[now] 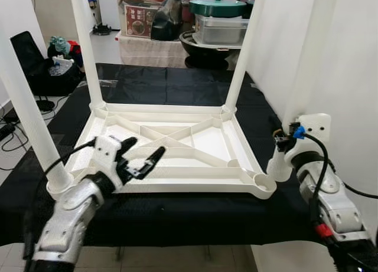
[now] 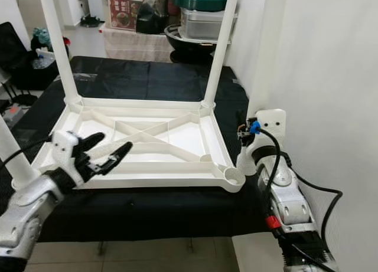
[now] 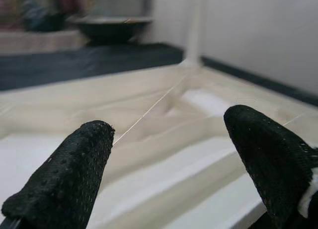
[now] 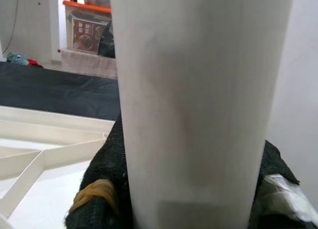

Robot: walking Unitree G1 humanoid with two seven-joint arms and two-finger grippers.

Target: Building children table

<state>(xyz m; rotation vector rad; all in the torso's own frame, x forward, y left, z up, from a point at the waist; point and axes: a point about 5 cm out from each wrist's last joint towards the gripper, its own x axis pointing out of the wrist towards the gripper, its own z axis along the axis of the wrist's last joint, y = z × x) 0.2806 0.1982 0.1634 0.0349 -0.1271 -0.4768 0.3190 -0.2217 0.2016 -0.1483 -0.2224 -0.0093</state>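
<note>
Black-covered counter (image 1: 177, 83) carrying the upturned white tabletop (image 1: 171, 148), its ribbed underside facing up and lying flat near the counter's front edge. Three white legs stand upright in corner sockets: far-left leg (image 1: 87, 48), far-right leg (image 1: 245, 53) and near-left leg (image 1: 26, 118). The near-right socket (image 1: 264, 180) shows as an open ring, so that corner appears unfilled. The fourth leg (image 1: 307, 53) stands just beside this corner, its lower end held outside the tabletop's edge and not yet over the socket. Right hand (image 4: 184, 199) is clamped around the fourth leg, black pads pressed against either side of the white tube, as the right wrist view shows. Left hand (image 1: 142, 157) hovers above the tabletop's near-left area, fingers (image 3: 69, 174) spread apart with nothing between them and the ribs visible beyond. Judged state of the assembly: three of four legs fitted; remaining work is to bring the held leg over the near-right socket, seat it, and presumably turn the finished table upright. Stacked household goods (image 1: 212, 18) stand beyond the counter, unrelated to the build
</note>
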